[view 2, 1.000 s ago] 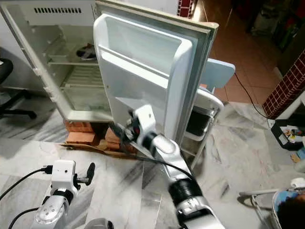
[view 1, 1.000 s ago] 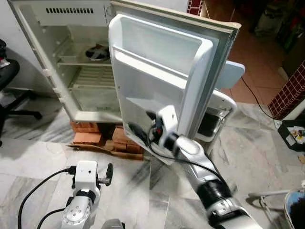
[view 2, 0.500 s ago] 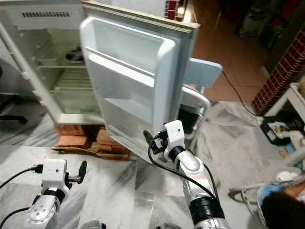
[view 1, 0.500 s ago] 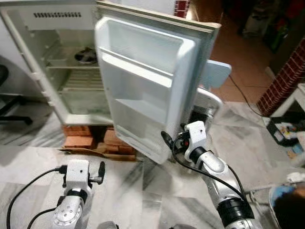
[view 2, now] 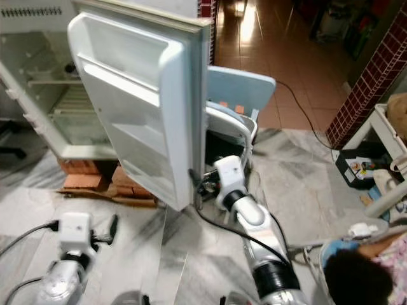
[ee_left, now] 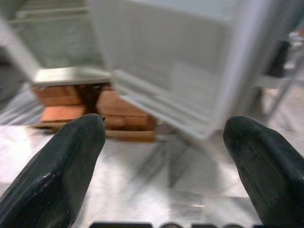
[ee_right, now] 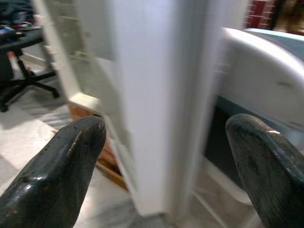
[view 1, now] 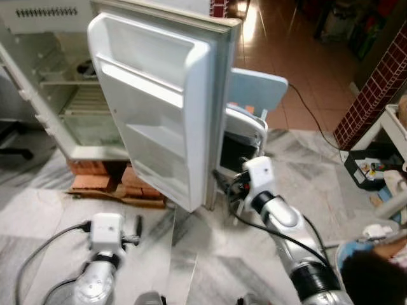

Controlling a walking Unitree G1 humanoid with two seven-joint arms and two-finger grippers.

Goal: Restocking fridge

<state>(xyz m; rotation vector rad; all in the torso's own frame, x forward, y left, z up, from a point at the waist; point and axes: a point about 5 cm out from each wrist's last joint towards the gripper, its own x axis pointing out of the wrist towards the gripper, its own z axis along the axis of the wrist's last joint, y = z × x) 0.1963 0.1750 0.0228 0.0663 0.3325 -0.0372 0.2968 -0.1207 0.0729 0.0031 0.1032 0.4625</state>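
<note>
Fridge [view 1: 57,82] stands open at the robot's left on a stack of bricks [view 1: 102,181]; its door [view 1: 156,108] is swung wide, free edge facing the robot. Door shelves look bare; something dark sits on an upper shelf inside the cabinet, too small to tell what.

Right end effector [view 1: 224,184] is at the door's lower free edge, fingers spread. Wrist view puts the door edge between the two fingers [ee_right: 61,175], with gaps either side, no contact visible.

Left end effector [view 1: 138,229] is low over the marble floor [view 1: 191,254], in front of the bricks, well apart from the door. Fingers [ee_left: 61,161] spread, nothing between them.

Room: open floor in front of the door and to the robot's left. Tight behind the door: a light blue chair [view 1: 254,95] sits just beside its outer face. An office chair [ee_right: 23,61] shows in the right wrist view, beyond the fridge. Cable [view 1: 311,114] runs across the tiled floor further back.
</note>
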